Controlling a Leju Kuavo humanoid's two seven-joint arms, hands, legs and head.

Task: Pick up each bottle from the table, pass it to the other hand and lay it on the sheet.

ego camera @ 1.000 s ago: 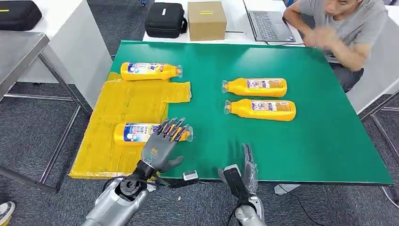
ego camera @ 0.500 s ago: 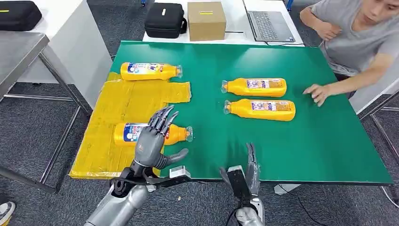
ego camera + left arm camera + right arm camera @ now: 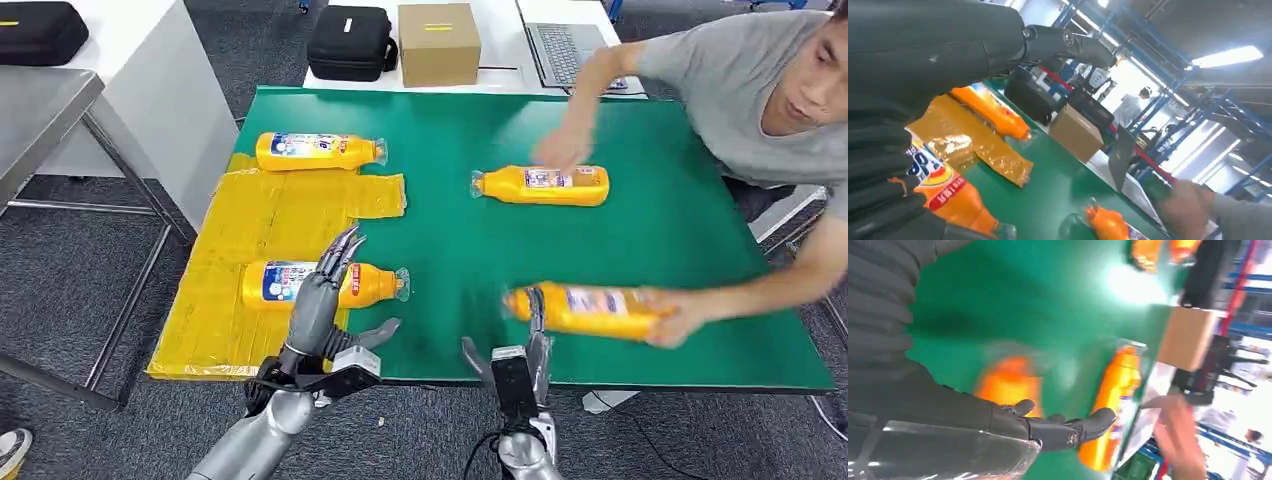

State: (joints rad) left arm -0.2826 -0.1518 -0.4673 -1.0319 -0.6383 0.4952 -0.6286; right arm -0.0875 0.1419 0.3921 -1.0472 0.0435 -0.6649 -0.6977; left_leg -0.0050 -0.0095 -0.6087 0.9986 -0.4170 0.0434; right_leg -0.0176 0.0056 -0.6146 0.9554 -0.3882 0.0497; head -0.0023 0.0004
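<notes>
Right, status from my end: two bottles look done. The far bottle (image 3: 318,151) lies at the far edge of the yellow sheet (image 3: 262,222), and the near bottle (image 3: 322,283) lies on the sheet's near part with its cap end sticking out over the green desk (image 3: 690,250). Both have the long axis across the desk, caps toward my right. Two are left, by my read. The back bottle (image 3: 543,185) lies flat on the green, well apart from the sheet, long axis also across the desk but cap toward the sheet; a person's hand (image 3: 562,150) is over it, blurred, so I can't tell if it's touching. The fourth bottle (image 3: 585,310) is in the person's other hand (image 3: 672,322) near the front edge, just beyond my right hand (image 3: 530,345), cap toward the sheet, slightly tilted; motion blur, so I can't say whether it's resting on the desk. My left hand (image 3: 325,290) is over the near bottle, fingers spread, holding nothing. My right hand is at the desk's front edge, fingers straight and apart, holding nothing. Next pick is probably the fourth bottle with the right hand, but I'd wait for the person to get clear.
</notes>
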